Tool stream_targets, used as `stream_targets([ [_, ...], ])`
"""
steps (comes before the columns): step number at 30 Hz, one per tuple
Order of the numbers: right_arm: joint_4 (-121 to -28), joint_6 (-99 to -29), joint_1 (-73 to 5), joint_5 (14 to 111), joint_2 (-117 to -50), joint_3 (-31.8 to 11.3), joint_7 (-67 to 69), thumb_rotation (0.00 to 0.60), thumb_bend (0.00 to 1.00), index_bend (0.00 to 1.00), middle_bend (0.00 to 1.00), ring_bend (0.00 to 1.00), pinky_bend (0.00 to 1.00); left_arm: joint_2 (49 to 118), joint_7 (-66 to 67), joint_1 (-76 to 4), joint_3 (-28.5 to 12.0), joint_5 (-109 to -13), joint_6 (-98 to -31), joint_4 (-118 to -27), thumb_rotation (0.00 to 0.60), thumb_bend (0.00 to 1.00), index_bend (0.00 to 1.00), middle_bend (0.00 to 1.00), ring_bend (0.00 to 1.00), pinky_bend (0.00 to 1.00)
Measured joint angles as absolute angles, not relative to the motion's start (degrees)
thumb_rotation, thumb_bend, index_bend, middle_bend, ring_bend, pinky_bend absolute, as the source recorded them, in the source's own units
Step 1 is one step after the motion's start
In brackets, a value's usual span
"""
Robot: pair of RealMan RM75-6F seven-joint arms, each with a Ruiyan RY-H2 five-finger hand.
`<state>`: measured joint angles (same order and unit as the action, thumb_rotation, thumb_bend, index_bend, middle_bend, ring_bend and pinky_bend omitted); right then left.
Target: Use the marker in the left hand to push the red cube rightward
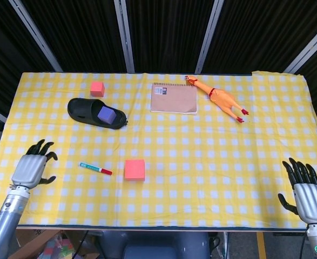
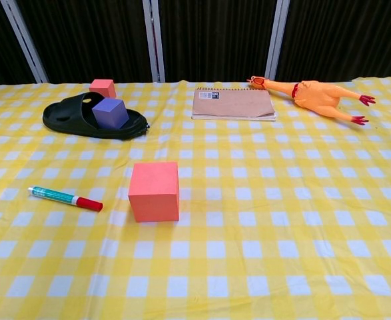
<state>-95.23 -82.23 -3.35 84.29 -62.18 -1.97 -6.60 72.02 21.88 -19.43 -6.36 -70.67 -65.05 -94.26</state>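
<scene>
Left hand (image 1: 33, 168) over bench (image 1: 201, 162) near-left edge, fingers spread, holding nothing; marker (image 1: 95, 169) flat on the cloth just right of it, untouched, red cap end toward red cube (image 1: 134, 169). Red cube further right of the marker, small gap between, well apart from the left hand. Right hand (image 1: 306, 195) at near-right corner, fingers spread, empty, far from both.
</scene>
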Motion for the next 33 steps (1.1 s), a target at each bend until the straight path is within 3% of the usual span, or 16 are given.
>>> stream_targets([
  [13,-94.85,-82.36,-3.37,84.71,-62.01,-1.97,-5.13,0.600,0.38,0.00,0.00,0.00,0.00,82.51,31.77,-28.69,-9.33,-60.14,-57.69,-86.50,0.600,0.24,0.46,0.10,0.02,0.14],
  [25,-94.68,-82.48,-3.39,84.84,-62.15,-2.01,-5.16,0.600,0.38,0.00,0.00,0.00,0.00,88.28,34.53,-32.16,-8.73,-55.28,-56.25,-83.34,0.600,0.24,0.48,0.10,0.02,0.14],
  [28,-94.70,-82.44,-3.41,84.80,-62.11,-2.03,-5.05,0.600,0.38,0.00,0.00,0.00,0.00,89.33,34.79,-32.70,-8.32,-54.66,-56.12,-82.55,0.600,0.28,0.50,0.10,0.02,0.14],
  [33,-94.75,-82.44,-3.39,84.79,-62.07,-2.03,-4.85,0.600,0.38,0.00,0.00,0.00,0.00,90.35,35.15,-33.27,-7.79,-53.91,-56.06,-81.93,0.600,0.42,0.56,0.11,0.02,0.14],
])
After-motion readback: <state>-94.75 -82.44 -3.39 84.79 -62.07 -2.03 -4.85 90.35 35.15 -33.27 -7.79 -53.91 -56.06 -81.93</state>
